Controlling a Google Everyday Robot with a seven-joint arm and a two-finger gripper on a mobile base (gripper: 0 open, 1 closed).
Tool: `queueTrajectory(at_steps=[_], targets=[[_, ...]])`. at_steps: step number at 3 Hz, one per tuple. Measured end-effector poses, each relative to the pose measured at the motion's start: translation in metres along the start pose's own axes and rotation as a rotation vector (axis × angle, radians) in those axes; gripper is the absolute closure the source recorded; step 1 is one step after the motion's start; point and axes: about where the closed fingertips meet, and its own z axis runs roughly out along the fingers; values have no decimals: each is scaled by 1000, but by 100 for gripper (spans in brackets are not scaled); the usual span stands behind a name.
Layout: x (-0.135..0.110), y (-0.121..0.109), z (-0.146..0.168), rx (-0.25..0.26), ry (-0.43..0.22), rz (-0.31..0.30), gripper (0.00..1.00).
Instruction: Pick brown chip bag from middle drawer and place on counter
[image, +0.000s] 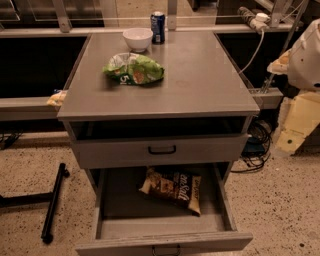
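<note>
The brown chip bag lies flat in the open middle drawer, near its back and a little right of centre, with one tan end pointing to the front right. The counter is the grey cabinet top above it. My arm comes in at the right edge of the view, white above and pale yellow below. The gripper hangs at its lower end, to the right of the cabinet and higher than the upper drawer. It is well apart from the bag and the drawer.
A green chip bag, a white bowl and a blue can sit on the counter's back left. A narrower drawer front with a black loop handle is above the open drawer. A black bar lies on the floor at left, cables at right.
</note>
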Motion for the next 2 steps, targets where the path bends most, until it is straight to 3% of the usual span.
queueTrajectory(at_steps=[1, 2], targets=[[0, 0, 0, 0, 0, 0, 0], [0, 0, 0, 0, 0, 0, 18]])
